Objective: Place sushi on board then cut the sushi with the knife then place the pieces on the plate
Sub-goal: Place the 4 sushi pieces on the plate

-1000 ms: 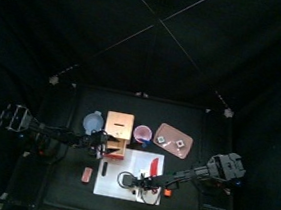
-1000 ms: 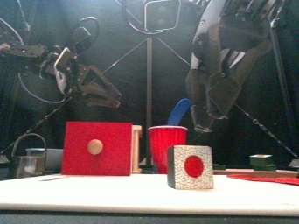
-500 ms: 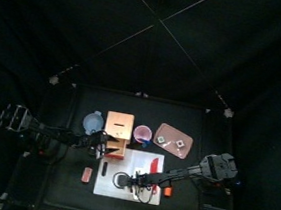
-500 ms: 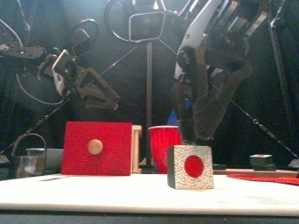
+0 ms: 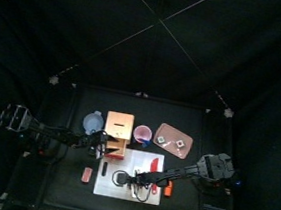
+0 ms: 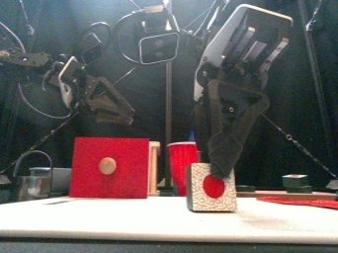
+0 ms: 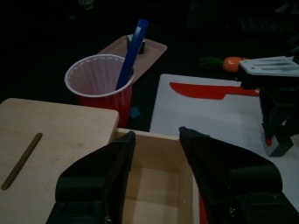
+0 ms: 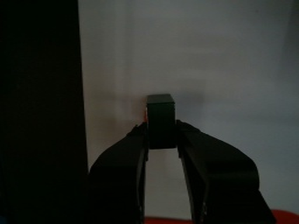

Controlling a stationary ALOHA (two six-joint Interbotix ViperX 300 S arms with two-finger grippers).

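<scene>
Change: In the past second the right gripper (image 6: 211, 176) has come down from level with the red cup's (image 6: 187, 163) rim onto the board. The left arm has not stirred.
Tool: Its jaws stand a little apart, one on each side of the sushi piece (image 6: 215, 196). Nothing is lifted, but the jaws pinch the piece.
Sushi piece: It stands on edge at lower centre of the front view, on the white cutting board (image 7: 222, 118), its speckled, red-centred face to the front.
Relation: The piece sits directly under the right gripper and between its fingertips, so a lift looks like all the next move needs. In the right wrist view the block is narrow across the jaws. The right arm is by far the nearer.
Left gripper (image 7: 155, 136): It hangs over the wooden box (image 6: 110, 168) at the left of the front view, jaws parted and empty, well apart from the piece.
Knives: The red knife (image 7: 211, 89) lies flat on the board; the blue knife (image 7: 135, 52) stands in the cup.
Destination: The pink tray (image 5: 174, 138) lies to the upper right of the board in the top view.
Surface and room: A black table (image 5: 68, 194), closed in by black curtains (image 5: 152, 38).
</scene>
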